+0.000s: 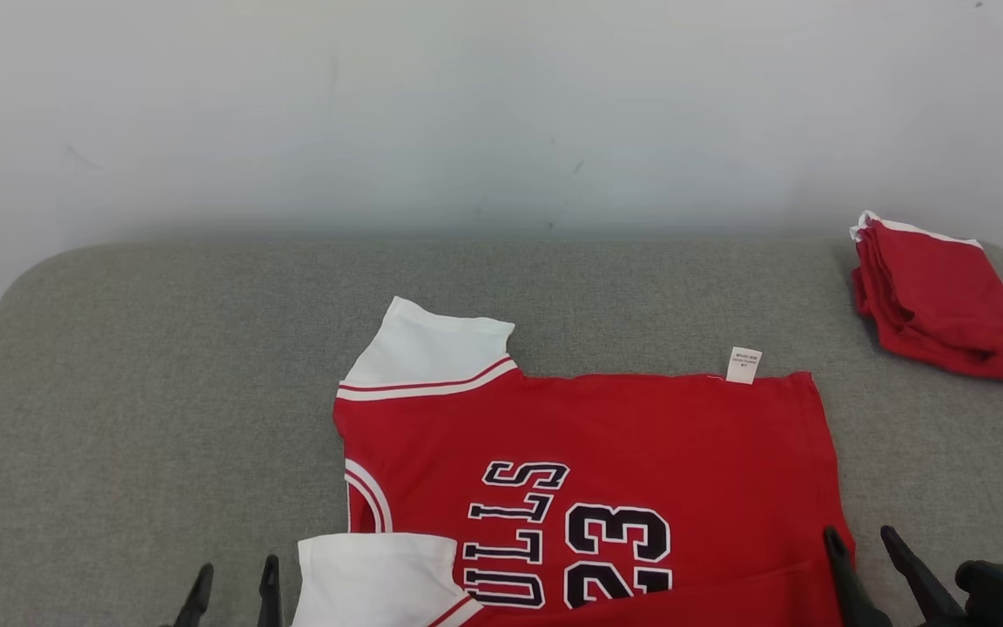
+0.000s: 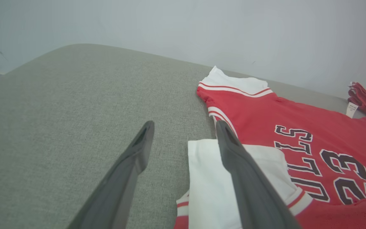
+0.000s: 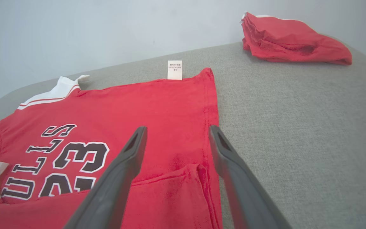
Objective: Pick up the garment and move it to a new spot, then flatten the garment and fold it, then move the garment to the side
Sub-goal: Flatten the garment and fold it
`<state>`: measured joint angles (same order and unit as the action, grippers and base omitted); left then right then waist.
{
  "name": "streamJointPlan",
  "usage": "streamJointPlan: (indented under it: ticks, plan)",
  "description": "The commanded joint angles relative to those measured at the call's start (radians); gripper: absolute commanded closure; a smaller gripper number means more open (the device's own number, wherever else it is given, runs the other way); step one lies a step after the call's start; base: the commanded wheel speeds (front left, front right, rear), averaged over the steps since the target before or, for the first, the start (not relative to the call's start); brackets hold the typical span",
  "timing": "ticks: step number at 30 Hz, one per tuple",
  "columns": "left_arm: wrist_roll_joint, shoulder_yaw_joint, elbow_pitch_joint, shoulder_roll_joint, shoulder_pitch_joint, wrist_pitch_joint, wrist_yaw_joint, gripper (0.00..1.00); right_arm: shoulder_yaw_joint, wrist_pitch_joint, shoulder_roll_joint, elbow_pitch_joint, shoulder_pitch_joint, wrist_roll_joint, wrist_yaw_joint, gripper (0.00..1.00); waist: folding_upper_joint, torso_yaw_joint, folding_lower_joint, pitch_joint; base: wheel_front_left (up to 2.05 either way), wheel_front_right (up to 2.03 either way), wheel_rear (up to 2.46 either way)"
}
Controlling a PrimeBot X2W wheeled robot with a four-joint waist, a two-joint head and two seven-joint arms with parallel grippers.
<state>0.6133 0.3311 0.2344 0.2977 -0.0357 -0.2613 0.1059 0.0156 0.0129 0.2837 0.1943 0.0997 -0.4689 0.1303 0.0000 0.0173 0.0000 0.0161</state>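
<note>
Two grippers are held open and empty at the near edge of the jersey (image 1: 589, 435), spread on the grey table (image 1: 162, 392) with its long axis from 9 to 3 o'clock. The left gripper (image 1: 238, 568) is set at its 8 o'clock, the right gripper (image 1: 858, 533) at 4 o'clock; a folded red pile (image 1: 937, 296) at 2 o'clock is judged no obstacle.

surface: grey fabric-covered table (image 1: 162, 392), far corners rounded.
item 1: red and white "bulls 23" jersey (image 1: 641, 435), lying flat, near middle.
item 2: folded red garment (image 1: 945, 305), far right corner, well apart from the jersey.
</note>
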Motion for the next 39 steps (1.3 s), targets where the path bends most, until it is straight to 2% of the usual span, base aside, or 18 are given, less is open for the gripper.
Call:
streamJointPlan:
  ticks: [1,5,10,14,18,24,31,35,39]
  plan:
    - [-0.046,-0.027,-0.019,-0.011,0.0,-0.003,0.003,0.0,0.011,0.031,-0.009,0.0,-0.018,0.019,0.0,0.0,0.0,0.001,0.0,0.001,0.0,0.0,0.0]
    - [-0.189,-0.116,-0.082,-0.061,-0.014,-0.004,-0.002,0.0,0.041,0.135,-0.035,0.008,-0.035,0.069,0.0,0.0,0.0,0.002,0.0,0.003,0.0,0.0,0.0]
    - [-0.322,-0.233,-0.149,-0.132,-0.03,-0.004,-0.047,0.0,0.062,0.231,-0.069,0.04,-0.058,0.106,0.0,0.0,0.0,0.001,0.0,0.0,0.0,0.0,0.0]
    - [-0.412,-0.29,-0.168,-0.178,-0.063,-0.003,-0.087,0.0,0.052,0.253,-0.106,0.052,-0.051,0.142,0.0,0.0,0.0,-0.007,0.0,-0.003,0.0,0.0,0.0]
    - [-0.48,-0.305,-0.144,-0.199,-0.088,-0.003,-0.125,0.0,0.024,0.252,-0.144,0.002,-0.031,0.194,0.0,0.0,0.0,-0.014,0.0,-0.009,0.0,0.0,0.0]
    - [-0.511,-0.331,-0.101,-0.222,-0.1,-0.003,-0.156,0.0,-0.003,0.252,-0.171,-0.013,-0.021,0.244,0.0,0.0,0.0,-0.022,0.0,-0.018,0.0,0.0,0.0]
    - [-0.516,-0.371,-0.067,-0.216,-0.027,-0.003,-0.193,0.0,-0.012,0.252,-0.164,0.014,-0.089,0.249,0.0,0.0,0.0,-0.068,0.0,-0.046,0.0,0.0,0.0]
    - [-0.525,-0.369,-0.044,-0.17,0.065,-0.003,-0.218,0.0,0.003,0.252,-0.154,0.038,-0.164,0.241,0.0,0.0,0.0,-0.102,0.0,-0.084,0.0,0.0,0.0]
    - [-0.494,-0.357,0.011,-0.098,0.205,-0.003,-0.232,0.0,0.021,0.252,-0.137,0.089,-0.264,0.232,0.0,0.0,0.0,-0.137,0.0,-0.135,0.0,0.0,0.0]
